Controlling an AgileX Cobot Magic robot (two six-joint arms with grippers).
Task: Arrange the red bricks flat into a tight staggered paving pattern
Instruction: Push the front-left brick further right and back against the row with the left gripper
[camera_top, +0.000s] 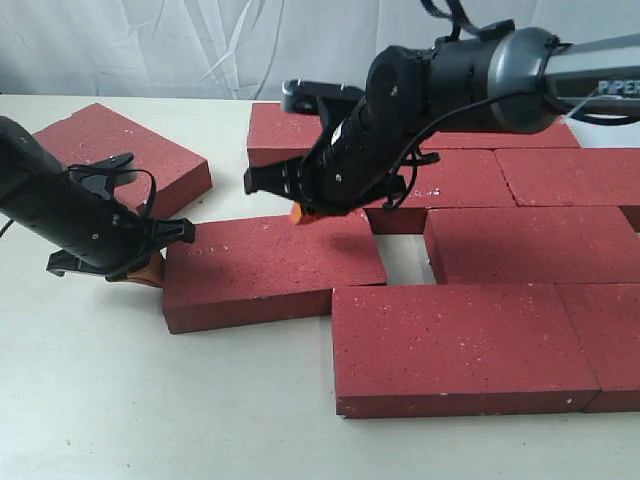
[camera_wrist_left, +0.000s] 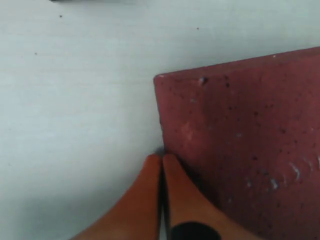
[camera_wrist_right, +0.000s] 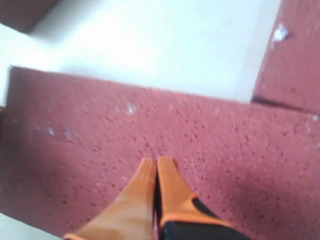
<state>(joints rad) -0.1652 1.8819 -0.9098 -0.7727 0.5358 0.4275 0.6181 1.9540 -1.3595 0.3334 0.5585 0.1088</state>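
Several red bricks lie flat on the white table (camera_top: 120, 400). One loose brick (camera_top: 265, 270) lies askew at the left of the paved group (camera_top: 520, 250). My left gripper (camera_top: 150, 272) is shut and empty, its orange tips (camera_wrist_left: 161, 160) pressed against that brick's left end (camera_wrist_left: 240, 150). My right gripper (camera_top: 300, 213) is shut and empty too, its tips (camera_wrist_right: 157, 162) hovering above the top face of the same brick (camera_wrist_right: 100, 150) near its far edge. Another brick (camera_top: 125, 150) lies apart at the back left.
A gap of bare table (camera_top: 405, 258) shows between the loose brick and the paved rows. A white cloth backdrop (camera_top: 150, 45) hangs behind the table. Bare table surface runs along the front and left.
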